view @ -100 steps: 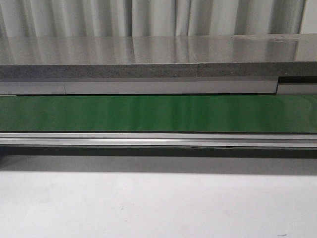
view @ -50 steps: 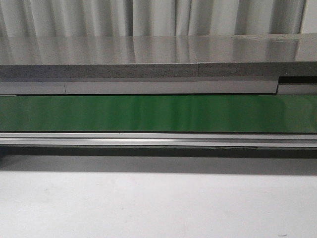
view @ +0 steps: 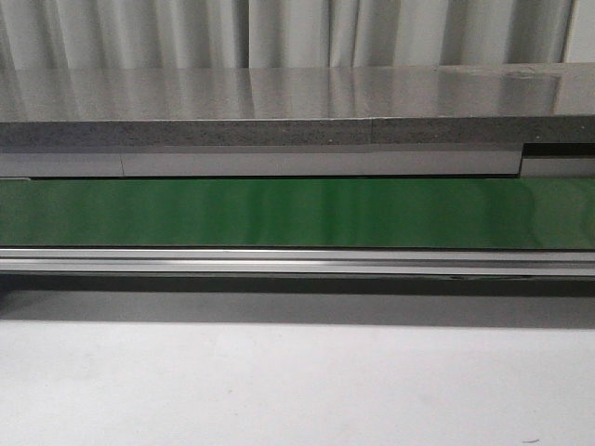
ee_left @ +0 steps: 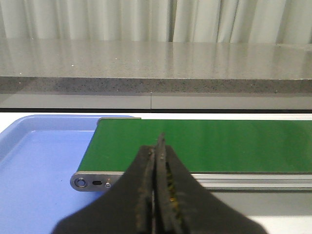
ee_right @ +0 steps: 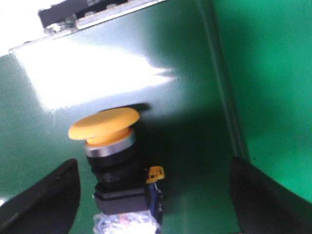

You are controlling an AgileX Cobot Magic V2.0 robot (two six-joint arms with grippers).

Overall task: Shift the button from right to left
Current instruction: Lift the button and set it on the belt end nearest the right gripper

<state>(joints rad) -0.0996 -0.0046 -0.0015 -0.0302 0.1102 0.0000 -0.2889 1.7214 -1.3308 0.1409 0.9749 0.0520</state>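
Green belt (ee_right: pixel 185 97) under button (ee_right: pixel 114 161); right gripper (ee_right: pixel 153 195) wide apart.

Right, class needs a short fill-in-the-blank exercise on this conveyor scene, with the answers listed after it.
1. The button has a round head coloured ____.
2. It lies on the conveyor belt, which is coloured ____.
3. The left claw is ____, with nothing in it.
4. The tray at the belt's end is coloured ____.

Answers: yellow; green; shut; blue
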